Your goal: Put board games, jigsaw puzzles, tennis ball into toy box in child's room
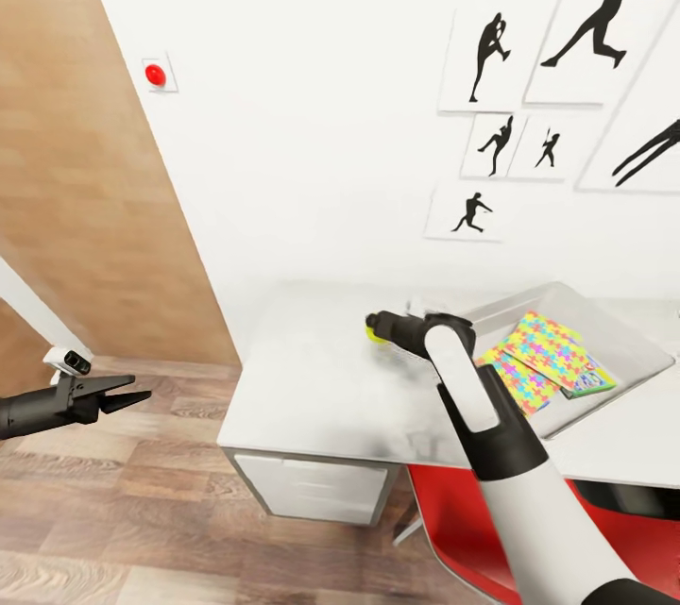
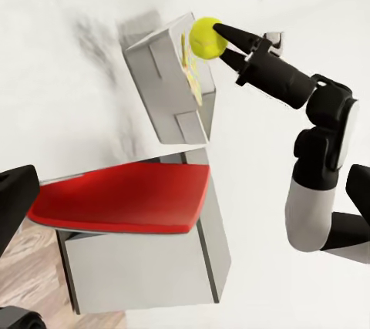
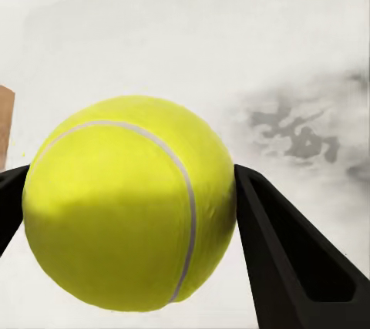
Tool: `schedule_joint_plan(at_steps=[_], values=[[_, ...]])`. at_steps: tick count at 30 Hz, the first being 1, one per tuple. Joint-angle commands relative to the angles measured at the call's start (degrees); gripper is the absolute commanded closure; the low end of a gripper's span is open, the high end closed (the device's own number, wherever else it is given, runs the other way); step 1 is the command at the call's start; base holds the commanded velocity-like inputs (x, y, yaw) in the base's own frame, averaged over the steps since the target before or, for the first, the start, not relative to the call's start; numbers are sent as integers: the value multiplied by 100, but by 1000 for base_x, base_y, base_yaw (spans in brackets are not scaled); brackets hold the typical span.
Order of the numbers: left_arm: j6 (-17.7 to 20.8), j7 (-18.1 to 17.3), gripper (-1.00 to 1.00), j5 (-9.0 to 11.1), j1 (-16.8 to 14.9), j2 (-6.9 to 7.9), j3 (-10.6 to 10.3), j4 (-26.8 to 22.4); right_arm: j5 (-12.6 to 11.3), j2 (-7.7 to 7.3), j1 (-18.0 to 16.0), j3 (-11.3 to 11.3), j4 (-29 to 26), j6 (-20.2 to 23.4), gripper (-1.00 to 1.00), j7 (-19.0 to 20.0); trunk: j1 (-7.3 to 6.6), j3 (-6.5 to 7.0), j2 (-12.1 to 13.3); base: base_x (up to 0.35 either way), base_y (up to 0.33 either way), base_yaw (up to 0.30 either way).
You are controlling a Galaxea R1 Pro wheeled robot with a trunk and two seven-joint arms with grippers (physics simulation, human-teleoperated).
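Right gripper [image 2: 220,40] pinching tennis ball [image 3: 127,202] above table [image 1: 312,388] – just left of toy box [image 1: 623,341]. Left gripper [image 1: 121,392] spread, off table's left over floor – holds nothing.

— Carrying everything?
— Long table [image 1: 312,388], white-grey top with cloudy dark smudges, white drawers under the near edge, standing on wood-plank floor [image 1: 123,511].
— Directly on top?
— Light grey toy box [image 1: 633,341] with low sloping walls, toward the right end, near the wall.
— And inside?
— Two jigsaw puzzles [image 1: 543,345], overlapping, plus a green-edged printed box [image 1: 590,383] partly tucked under. Rest of the top bare.
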Motion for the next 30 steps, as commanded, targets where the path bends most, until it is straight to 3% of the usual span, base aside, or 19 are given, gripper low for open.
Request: schedule_joint_plan(at_steps=[1, 7, 21, 30], values=[[61, -19, -100, 3, -3, 3, -4, -2, -76, -1, -10, 1, -143, 20, 100, -71, 4, -2, -10, 0, 0, -69], [61, -19, -100, 3, -3, 3, -11, -2, -78, 10, -22, 0, -539, 243, 100, -70, 4, 52, -10, 0, 0, -34], [55, -19, -100, -10, -3, 3, -13, -2, -76, -3, -24, -55, -580, 272, 100, -71, 4, 179, -10, 0, 0, -1], [52, -19, -100, -7, -3, 3, -13, -3, -208, -17, 104, -601, -728, 458, 100, 50, 4, 260, -10, 0, 0, -35]])
